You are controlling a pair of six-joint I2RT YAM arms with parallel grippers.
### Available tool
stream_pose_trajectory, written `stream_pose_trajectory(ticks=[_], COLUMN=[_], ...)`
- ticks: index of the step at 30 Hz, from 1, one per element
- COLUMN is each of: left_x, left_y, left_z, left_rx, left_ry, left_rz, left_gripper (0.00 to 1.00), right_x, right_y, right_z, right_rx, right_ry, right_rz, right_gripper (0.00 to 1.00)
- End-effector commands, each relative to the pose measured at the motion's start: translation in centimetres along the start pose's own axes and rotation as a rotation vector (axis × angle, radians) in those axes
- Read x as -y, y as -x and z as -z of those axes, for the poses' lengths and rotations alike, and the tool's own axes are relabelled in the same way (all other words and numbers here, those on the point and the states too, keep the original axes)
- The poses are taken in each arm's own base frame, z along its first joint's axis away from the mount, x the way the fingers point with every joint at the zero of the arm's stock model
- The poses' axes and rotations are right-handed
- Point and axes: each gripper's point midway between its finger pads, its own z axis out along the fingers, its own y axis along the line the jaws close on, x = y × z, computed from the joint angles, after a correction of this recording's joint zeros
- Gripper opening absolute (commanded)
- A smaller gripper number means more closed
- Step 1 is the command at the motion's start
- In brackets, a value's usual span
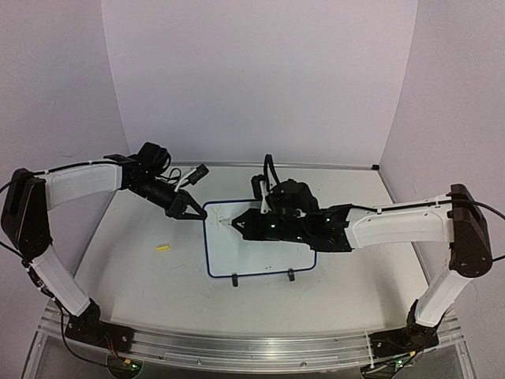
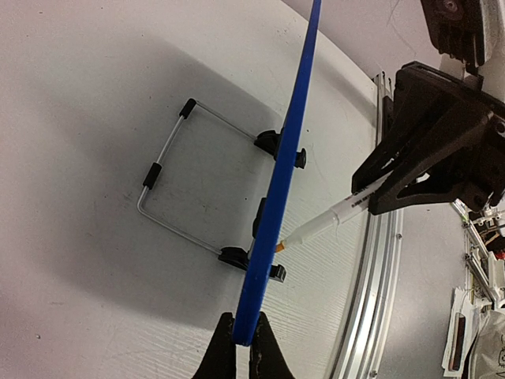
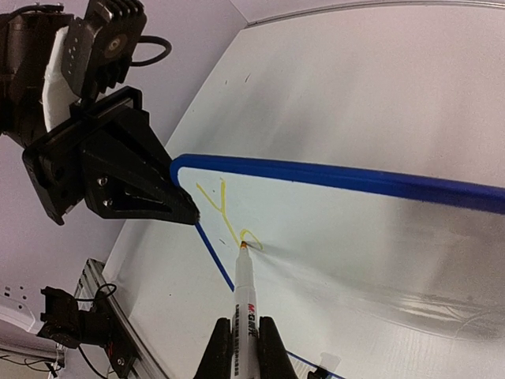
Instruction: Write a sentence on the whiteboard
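Whiteboard (image 1: 256,254) propped mid table (image 1: 142,280), left gripper (image 1: 192,212) clamped on its frame corner, right gripper (image 1: 243,226) clenching marker (image 3: 244,304), tip on board after "Y" of sentence (image 3: 223,215); writing barely begun, next needs steady strokes rightward.

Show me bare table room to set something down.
Free: the near strip between whiteboard and near rail; the far right corner behind the right arm; left of the board, bar a small yellow piece. Crowded: the board's far-left corner, where left gripper clamps it and right gripper holds a marker.
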Motion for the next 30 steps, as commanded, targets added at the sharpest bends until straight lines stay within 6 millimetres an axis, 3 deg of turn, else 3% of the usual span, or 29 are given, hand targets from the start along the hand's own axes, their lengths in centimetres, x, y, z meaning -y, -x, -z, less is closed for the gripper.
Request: stream_pose_trajectory(ticks=[1, 7, 17, 30], left_x=[-0.4, -0.4, -0.4, -0.3], left_y=[0.1, 0.0, 0.0, 0.0], left_z=[0.4, 0.4, 0.4, 0.3], left_rx=[-0.024, -0.025, -0.026, -0.027], left_ry=[0.063, 0.066, 0.066, 0.065], left_rz=[-0.025, -0.026, -0.026, -0.028], left_gripper=[0.00, 0.00, 0.00, 0.00], right_x=[1.3, 1.6, 0.7, -0.3], right_y=[-0.7, -0.6, 1.9, 3.4], right_z=[0.1, 0.6, 1.8, 2.3], right_rx=[-0.015, -0.008, 0.068, 0.106], right_ry=[-0.032, -0.046, -0.048, -0.037], right_rz=[-0.020, -0.024, -0.012, 0.001], right_gripper=[0.00, 0.00, 0.00, 0.00])
